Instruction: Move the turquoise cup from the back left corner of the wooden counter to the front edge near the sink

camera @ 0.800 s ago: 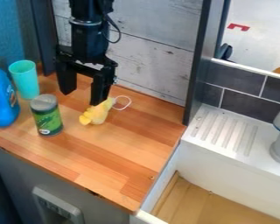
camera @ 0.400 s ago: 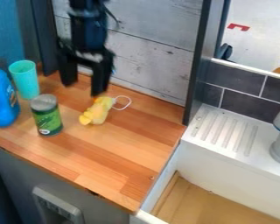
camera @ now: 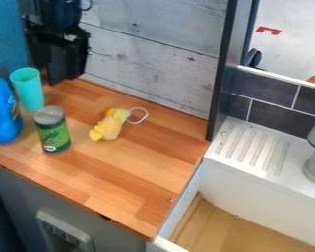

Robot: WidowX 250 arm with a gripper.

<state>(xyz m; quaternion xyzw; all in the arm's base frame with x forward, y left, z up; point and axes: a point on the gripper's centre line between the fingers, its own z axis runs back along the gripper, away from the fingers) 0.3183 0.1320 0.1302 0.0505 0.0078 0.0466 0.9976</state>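
Here's the yellow toy (camera: 108,126), small and lumpy, an orange patch near its top and a white loop (camera: 144,116) at two o'clock, lying on the wooden counter (camera: 143,170) with the can (camera: 53,130) at its nine. And the gripper (camera: 65,74) has swung off towards ten o'clock, its opening impossible to tell; the toy stays put.
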